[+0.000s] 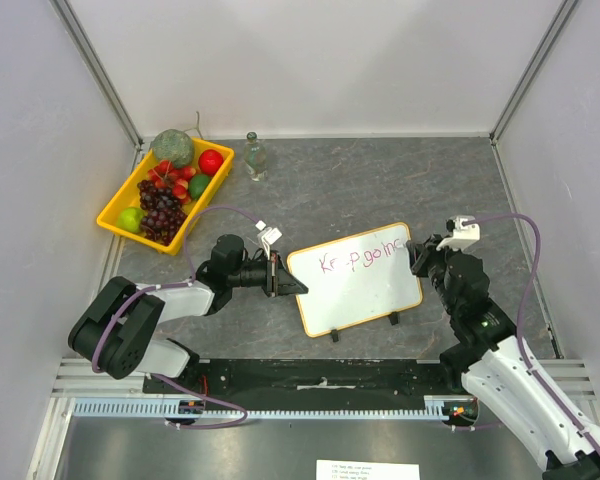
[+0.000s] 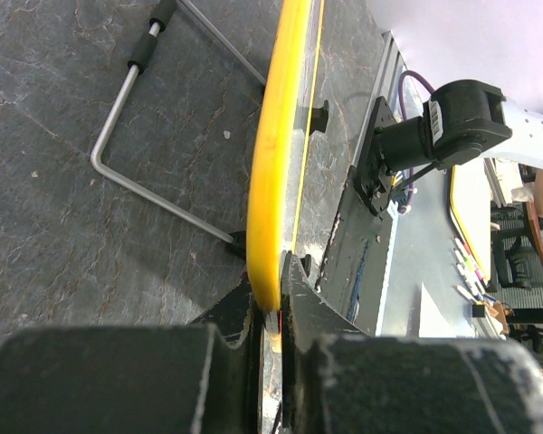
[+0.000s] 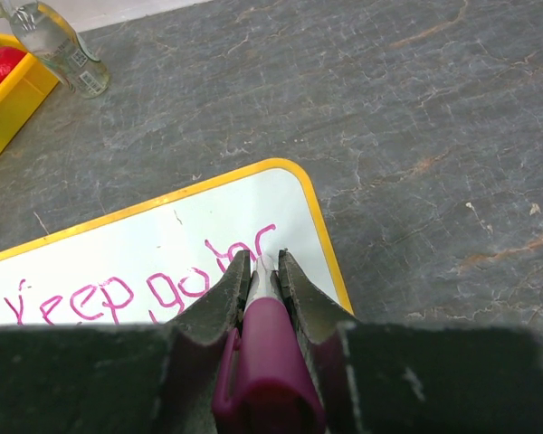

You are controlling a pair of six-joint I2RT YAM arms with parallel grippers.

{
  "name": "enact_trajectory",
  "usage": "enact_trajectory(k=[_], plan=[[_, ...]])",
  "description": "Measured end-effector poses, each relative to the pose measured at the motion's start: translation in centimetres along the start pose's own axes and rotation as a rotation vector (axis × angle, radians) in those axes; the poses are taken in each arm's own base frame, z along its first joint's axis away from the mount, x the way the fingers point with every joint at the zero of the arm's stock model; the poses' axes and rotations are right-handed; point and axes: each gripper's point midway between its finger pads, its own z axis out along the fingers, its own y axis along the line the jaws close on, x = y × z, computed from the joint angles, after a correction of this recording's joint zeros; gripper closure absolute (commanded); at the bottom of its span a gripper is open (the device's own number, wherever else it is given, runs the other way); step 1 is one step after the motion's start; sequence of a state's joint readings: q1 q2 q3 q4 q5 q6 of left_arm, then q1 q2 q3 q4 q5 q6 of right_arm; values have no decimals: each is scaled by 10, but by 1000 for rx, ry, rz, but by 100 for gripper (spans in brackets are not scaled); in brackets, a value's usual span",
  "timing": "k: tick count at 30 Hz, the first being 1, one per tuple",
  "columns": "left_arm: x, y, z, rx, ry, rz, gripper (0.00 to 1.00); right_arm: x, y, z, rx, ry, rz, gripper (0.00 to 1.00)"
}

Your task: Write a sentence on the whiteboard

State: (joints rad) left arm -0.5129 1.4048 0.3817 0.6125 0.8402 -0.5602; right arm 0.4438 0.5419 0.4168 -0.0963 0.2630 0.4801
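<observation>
The whiteboard (image 1: 365,290), white with a yellow frame and two black clip feet, stands propped at a slant mid-table with pink writing "Keep goinc" on it. My left gripper (image 1: 288,283) is shut on the board's left edge; in the left wrist view the yellow frame (image 2: 273,163) runs edge-on between the jaws (image 2: 270,307). My right gripper (image 1: 416,252) is shut on a magenta marker (image 3: 270,357), and its tip rests on the whiteboard (image 3: 163,244) at the last pink letter, near the top right corner.
A yellow tray (image 1: 117,213) of fruit stands at the back left. A small clear bottle (image 1: 255,157) stands behind the board, also in the right wrist view (image 3: 59,50). A bent metal rod (image 2: 154,194) props the board up from behind.
</observation>
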Motion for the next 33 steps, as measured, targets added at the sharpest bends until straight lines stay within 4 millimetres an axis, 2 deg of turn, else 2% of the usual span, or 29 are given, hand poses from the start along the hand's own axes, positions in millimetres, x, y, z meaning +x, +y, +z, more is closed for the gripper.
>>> enact_trajectory(k=[13,33], plan=[[0,0,0,-1,0,-1,98,3,-6,-2,25,7,-4,100],[0,0,0,-1,1,-2,98,-12,-3,10,51,-6,-23,100]])
